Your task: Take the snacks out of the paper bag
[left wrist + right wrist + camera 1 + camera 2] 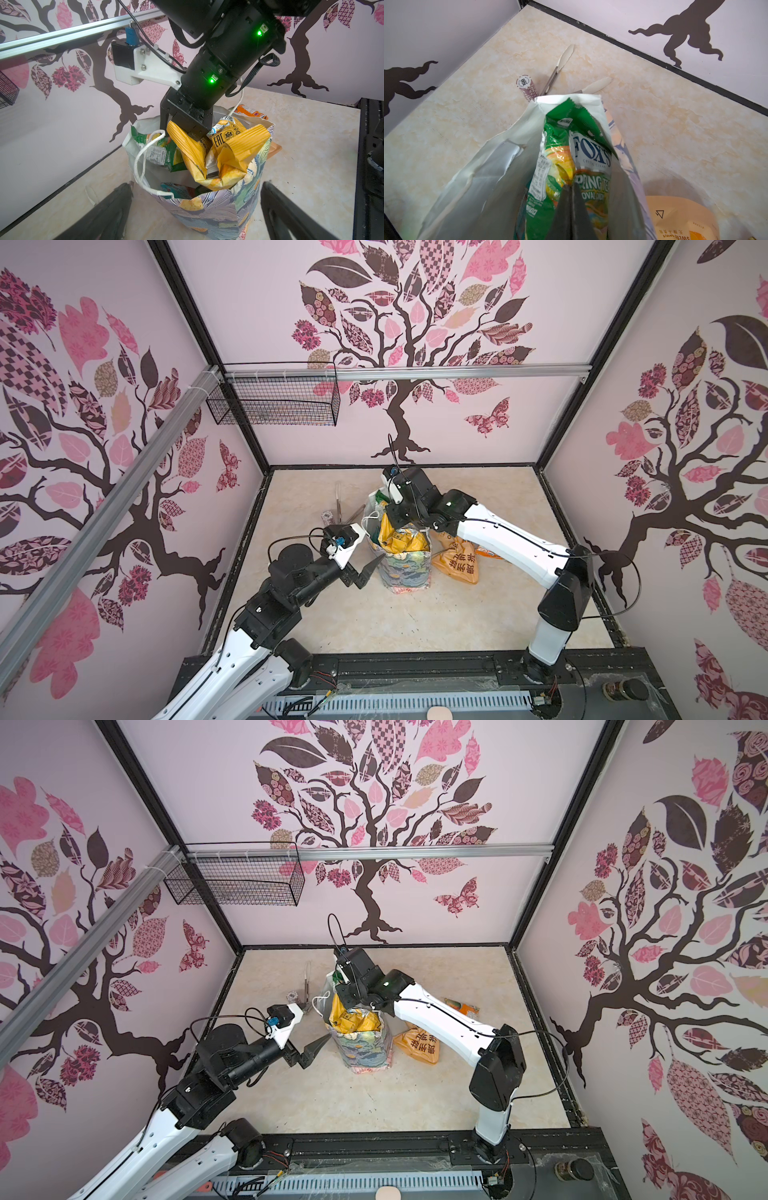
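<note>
Two hands are seen at the bag [409,572], which stands upright at the centre of the counter [332,626] in both top views. The left hand [370,570] is spread wide and held just left of the bag; whether a fingertip touches the paper cannot be told. The right hand [572,189] is seen inside the bag's mouth, its fingers pressed together over the FOX'S packet [591,153]; whether any film is caught between them cannot be told. A yellow packet [234,149] is crumpled beside that hand, inside the bag. An orange packet [455,566] is laid on the counter just right of the bag.
</note>
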{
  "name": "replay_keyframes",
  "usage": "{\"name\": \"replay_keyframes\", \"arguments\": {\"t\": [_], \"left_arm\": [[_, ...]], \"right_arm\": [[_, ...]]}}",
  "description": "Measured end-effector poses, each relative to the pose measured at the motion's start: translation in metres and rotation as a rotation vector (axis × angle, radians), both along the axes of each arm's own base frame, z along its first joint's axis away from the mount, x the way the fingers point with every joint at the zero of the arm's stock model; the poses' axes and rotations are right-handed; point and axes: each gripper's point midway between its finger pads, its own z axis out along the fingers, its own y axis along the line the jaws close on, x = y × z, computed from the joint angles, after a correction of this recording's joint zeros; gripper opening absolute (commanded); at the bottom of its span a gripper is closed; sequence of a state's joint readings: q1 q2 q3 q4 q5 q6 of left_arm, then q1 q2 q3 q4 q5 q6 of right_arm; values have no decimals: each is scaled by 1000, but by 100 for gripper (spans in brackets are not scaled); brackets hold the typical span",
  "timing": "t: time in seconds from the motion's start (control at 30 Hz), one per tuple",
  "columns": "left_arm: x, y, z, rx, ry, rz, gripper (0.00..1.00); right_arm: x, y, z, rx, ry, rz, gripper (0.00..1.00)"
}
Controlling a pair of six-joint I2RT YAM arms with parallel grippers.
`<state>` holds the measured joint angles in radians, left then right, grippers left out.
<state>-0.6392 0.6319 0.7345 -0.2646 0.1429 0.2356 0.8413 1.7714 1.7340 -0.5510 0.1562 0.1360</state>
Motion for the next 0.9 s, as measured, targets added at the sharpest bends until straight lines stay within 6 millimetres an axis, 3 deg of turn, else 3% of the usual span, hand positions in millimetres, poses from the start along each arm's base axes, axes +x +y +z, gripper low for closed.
{"name": "replay_keyframes", "arguments": {"t": [0.17, 0.47, 0.6, 0.9], "left_arm": [[0, 0, 0, -1, -1, 0, 98], [0, 0, 0, -1, -1, 0, 98], [0, 0, 1, -1, -2, 0, 98], [0, 1, 1, -2, -5, 4, 98]], "right_arm": [[-3, 1, 14, 56, -25, 9, 10], [-5, 7, -14, 48, 25, 22, 29], [-5, 7, -26, 23, 49, 23, 45], [-23, 11, -28, 20, 155, 74, 65]]}}
